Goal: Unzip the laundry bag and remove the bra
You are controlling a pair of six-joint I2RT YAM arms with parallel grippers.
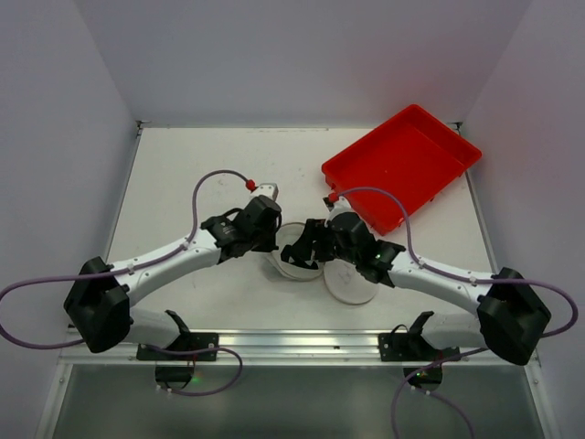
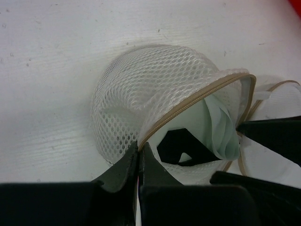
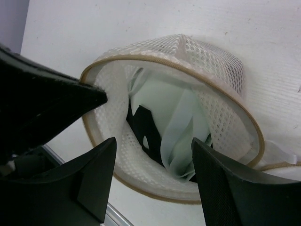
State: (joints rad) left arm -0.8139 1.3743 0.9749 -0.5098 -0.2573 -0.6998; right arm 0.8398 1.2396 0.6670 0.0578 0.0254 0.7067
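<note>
The laundry bag, a white mesh cylinder with a tan zipper rim, stands upright mid-table with its mouth open. Its round end flap lies flat beside it. Inside shows the bra, pale green folded fabric, with a dark piece next to it. My left gripper is shut on the bag's zipper rim. My right gripper stands open at the bag's mouth. Its fingers straddle the rim, and the bra's tip hangs between them untouched.
A red plastic tray sits at the back right of the white table. The right gripper's black fingers cross the right side of the left wrist view. The two grippers nearly meet over the bag.
</note>
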